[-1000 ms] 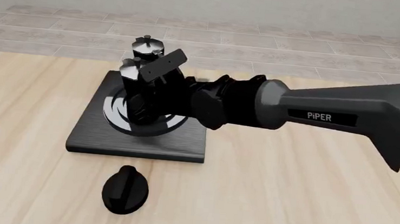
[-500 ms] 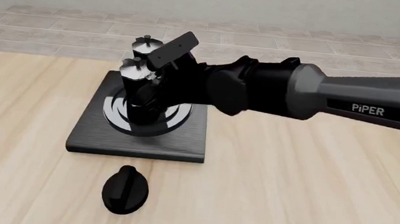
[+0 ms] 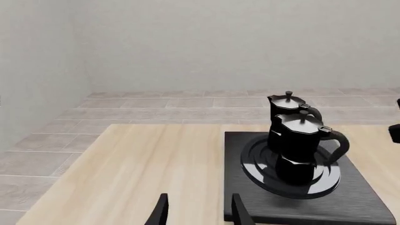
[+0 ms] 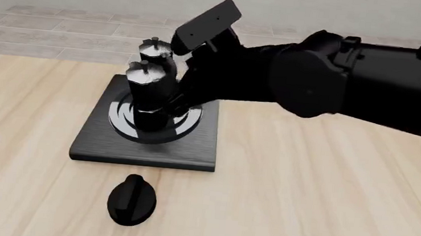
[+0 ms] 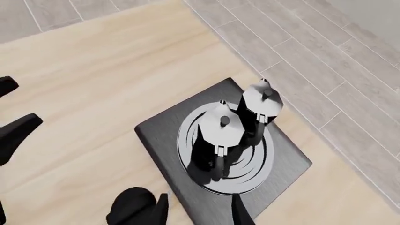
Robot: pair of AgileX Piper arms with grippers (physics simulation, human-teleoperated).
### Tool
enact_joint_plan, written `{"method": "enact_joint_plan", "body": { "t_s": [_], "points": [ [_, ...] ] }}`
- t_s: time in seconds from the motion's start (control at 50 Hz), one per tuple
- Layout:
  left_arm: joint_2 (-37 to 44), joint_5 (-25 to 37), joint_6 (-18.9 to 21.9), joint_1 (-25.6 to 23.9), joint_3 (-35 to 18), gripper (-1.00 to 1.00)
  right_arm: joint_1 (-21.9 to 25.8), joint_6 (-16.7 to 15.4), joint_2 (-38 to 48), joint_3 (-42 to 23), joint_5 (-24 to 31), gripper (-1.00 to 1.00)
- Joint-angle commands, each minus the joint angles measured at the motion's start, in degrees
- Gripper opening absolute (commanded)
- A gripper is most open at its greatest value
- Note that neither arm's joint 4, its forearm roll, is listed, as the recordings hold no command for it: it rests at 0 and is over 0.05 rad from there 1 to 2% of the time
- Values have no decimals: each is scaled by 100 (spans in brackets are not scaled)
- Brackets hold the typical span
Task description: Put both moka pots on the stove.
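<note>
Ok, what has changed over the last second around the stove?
The right gripper has let go of the near moka pot and the right arm has lifted up and back, away from it. Its fingers now show open and empty. Both moka pots, including the far one, the stove, the black knob and the left gripper stayed put.

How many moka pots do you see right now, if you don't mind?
2. Near pot stands on the stove burner rings; far pot stands just behind it, also on the stove.

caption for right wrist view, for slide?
Both moka pots standing on the stove, open right gripper above.
</note>
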Motion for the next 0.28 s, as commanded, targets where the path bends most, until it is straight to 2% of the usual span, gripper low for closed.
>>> {"method": "enact_joint_plan", "body": {
  "t_s": [0.02,0.14,0.16,0.28],
  "points": [
    [-25,25,-10,2,-3,100,-85,117,-922,615,8,100],
    [75,-60,0,-27,3,100,-273,282,-1427,973,-46,100],
    [56,-41,7,-33,3,100,-296,422,-1551,1042,-43,100],
    [122,-92,20,-51,1,100,-380,548,-2072,1382,-96,100]
  ]
}}
